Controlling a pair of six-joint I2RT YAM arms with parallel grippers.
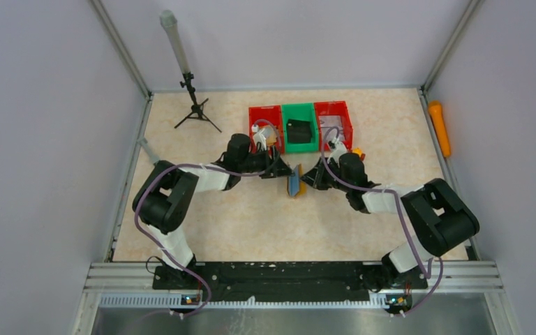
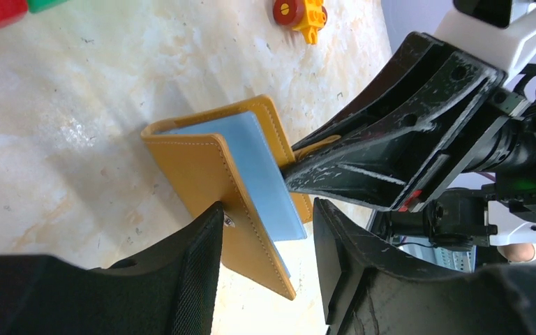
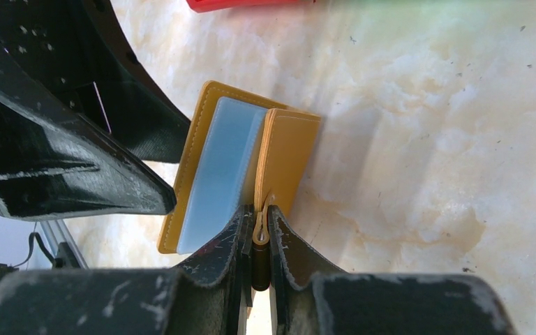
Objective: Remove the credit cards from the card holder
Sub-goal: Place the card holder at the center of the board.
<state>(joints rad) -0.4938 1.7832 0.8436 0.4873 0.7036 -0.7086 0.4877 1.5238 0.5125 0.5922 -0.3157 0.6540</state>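
The mustard-brown card holder (image 1: 295,183) stands on edge, partly open, between my two grippers. Its pale blue-grey lining (image 2: 265,174) shows between the flaps. My right gripper (image 3: 259,234) is shut on the holder's small side tab (image 3: 260,225); it also shows in the left wrist view (image 2: 391,139). My left gripper (image 2: 265,241) is open and straddles the near flap (image 2: 202,167), with one finger (image 2: 181,279) against the flap's outer face. In the right wrist view the holder (image 3: 293,146) and its lining (image 3: 220,167) show side on. No credit cards show; they are hidden or out of view.
Two red bins (image 1: 265,125) (image 1: 333,120) flank a green bin (image 1: 300,136) holding a black object (image 1: 298,130) at the back. A yellow toy block with red ends (image 2: 300,10) lies near the holder. A small tripod (image 1: 194,105) stands back left. An orange object (image 1: 438,128) lies by the right wall.
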